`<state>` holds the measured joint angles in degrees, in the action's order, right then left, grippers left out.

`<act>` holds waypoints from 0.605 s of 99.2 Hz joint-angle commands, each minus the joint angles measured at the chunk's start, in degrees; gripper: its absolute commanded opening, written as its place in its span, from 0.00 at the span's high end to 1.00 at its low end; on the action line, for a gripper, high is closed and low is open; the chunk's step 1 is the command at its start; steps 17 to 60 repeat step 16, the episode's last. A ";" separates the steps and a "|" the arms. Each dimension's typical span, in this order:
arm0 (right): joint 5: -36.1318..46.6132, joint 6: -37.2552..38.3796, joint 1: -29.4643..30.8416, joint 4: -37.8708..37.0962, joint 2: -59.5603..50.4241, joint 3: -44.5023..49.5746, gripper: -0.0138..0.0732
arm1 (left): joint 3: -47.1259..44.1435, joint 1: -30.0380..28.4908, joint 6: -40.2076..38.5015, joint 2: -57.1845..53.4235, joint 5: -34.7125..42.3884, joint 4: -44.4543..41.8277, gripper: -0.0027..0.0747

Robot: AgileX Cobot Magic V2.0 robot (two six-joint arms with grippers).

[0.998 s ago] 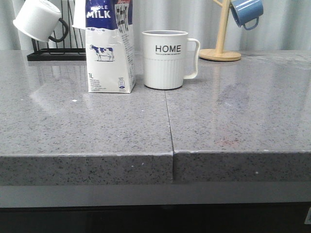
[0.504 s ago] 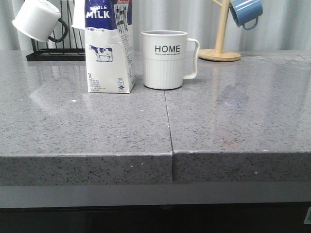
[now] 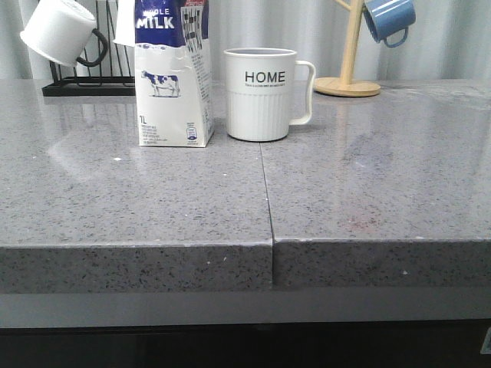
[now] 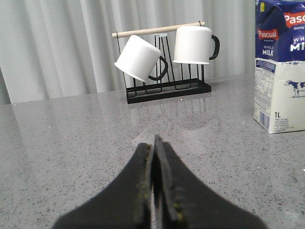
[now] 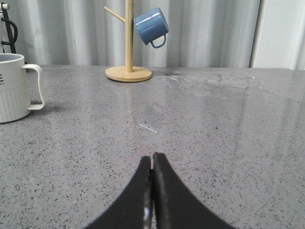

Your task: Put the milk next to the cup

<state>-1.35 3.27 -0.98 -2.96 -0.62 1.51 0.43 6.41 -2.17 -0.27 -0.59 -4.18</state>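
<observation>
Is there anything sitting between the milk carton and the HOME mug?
Nothing. In the front view, only a narrow strip of bare grey countertop separates the milk carton from the HOME mug; they stand apart, not touching.

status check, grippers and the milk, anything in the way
Left gripper shut, empty. Right gripper shut, empty. Milk upright beside cup, small gap. Nothing in the way.

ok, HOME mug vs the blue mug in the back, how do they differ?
The HOME mug is white with black lettering and a ribbed lower half; the blue mug is plain blue. The HOME mug stands upright on the counter; the blue mug hangs tilted from a wooden mug tree. The HOME mug sits beside the milk carton; the blue mug is farther back. Both have one handle.
</observation>
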 commanded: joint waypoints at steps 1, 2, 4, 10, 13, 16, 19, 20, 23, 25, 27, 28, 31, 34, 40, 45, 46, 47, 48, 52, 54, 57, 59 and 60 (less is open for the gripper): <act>4.88 -0.20 0.00 0.08 -1.08 -0.98 0.98 | -2.95 -0.19 -0.45 -1.88 4.51 0.41 0.99; 4.88 -0.20 0.00 0.08 -1.08 -0.98 0.98 | -2.95 -0.19 -0.45 -1.88 4.51 0.41 0.99; 4.88 -0.20 0.00 0.08 -1.08 -0.98 0.98 | -2.95 -0.19 -0.45 -1.88 4.51 0.41 0.99; 4.88 -0.20 0.00 0.08 -1.08 -0.98 0.98 | -2.95 -0.19 -0.45 -1.88 4.51 0.41 0.99; 4.88 -0.20 0.00 0.08 -1.08 -0.98 0.98 | -2.95 -0.19 -0.45 -1.88 4.51 0.41 0.99; 4.88 -0.20 0.00 0.08 -1.08 -0.98 0.98 | -2.95 -0.19 -0.45 -1.88 4.51 0.41 0.99; 4.88 -0.20 0.00 0.08 -1.08 -0.98 0.98 | -2.95 -0.19 -0.45 -1.88 4.51 0.41 0.99; 4.88 -0.20 0.00 0.08 -1.08 -0.98 0.98 | -2.95 -0.19 -0.45 -1.88 4.51 0.41 0.99; 4.88 -0.20 0.00 0.08 -1.08 -0.98 0.98 | -2.95 -0.19 -0.45 -1.88 4.51 0.41 0.99; 4.88 -0.20 0.00 0.08 -1.08 -0.98 0.98 | -2.95 -0.19 -0.45 -1.88 4.51 0.41 0.99; 4.88 -0.20 0.00 0.08 -1.08 -0.98 0.98 | -2.95 -0.19 -0.45 -1.88 4.51 0.41 0.99; 4.88 -0.20 0.00 0.08 -1.08 -0.98 0.98 | -2.95 -0.19 -0.45 -1.88 4.51 0.41 0.99; 4.88 -0.20 0.00 0.08 -1.08 -0.98 0.98 | -2.95 -0.19 -0.45 -1.88 4.51 0.41 0.99; 4.88 -0.20 0.00 0.08 -1.08 -0.98 0.98 | -2.95 -0.19 -0.45 -1.88 4.51 0.41 0.99; 4.88 -0.20 0.00 0.08 -1.08 -0.98 0.98 | -2.95 -0.19 -0.45 -1.88 4.51 0.41 0.99; 4.88 -0.20 0.00 0.08 -1.08 -0.98 0.98 | -2.95 -0.19 -0.45 -1.88 4.51 0.41 0.99; 4.88 -0.20 0.00 0.08 -1.08 -0.98 0.98 | -2.95 -0.19 -0.45 -1.88 4.51 0.41 0.99; 4.88 -0.20 0.00 0.08 -1.08 -0.98 0.98 | -2.95 -0.19 -0.45 -1.88 4.51 0.41 0.99; 4.88 -0.20 0.00 0.08 -1.08 -0.98 0.98 | -2.95 -0.19 -0.45 -1.88 4.51 0.41 0.99; 4.88 -0.20 0.00 0.08 -1.08 -0.98 0.98 | -2.95 -0.19 -0.45 -1.88 4.51 0.41 0.99; 4.88 -0.20 0.00 0.08 -1.08 -0.98 0.98 | -2.95 -0.19 -0.45 -1.88 4.51 0.41 0.99; 4.88 -0.20 0.00 0.08 -1.08 -0.98 0.98 | -2.95 -0.19 -0.45 -1.88 4.51 0.41 0.99; 4.88 -0.20 0.00 0.08 -1.08 -0.98 0.98 | -2.95 -0.19 -0.45 -1.88 4.51 0.41 0.99; 4.88 -0.20 0.00 0.08 -1.08 -0.98 0.98 | -2.95 -0.19 -0.45 -1.88 4.51 0.41 0.99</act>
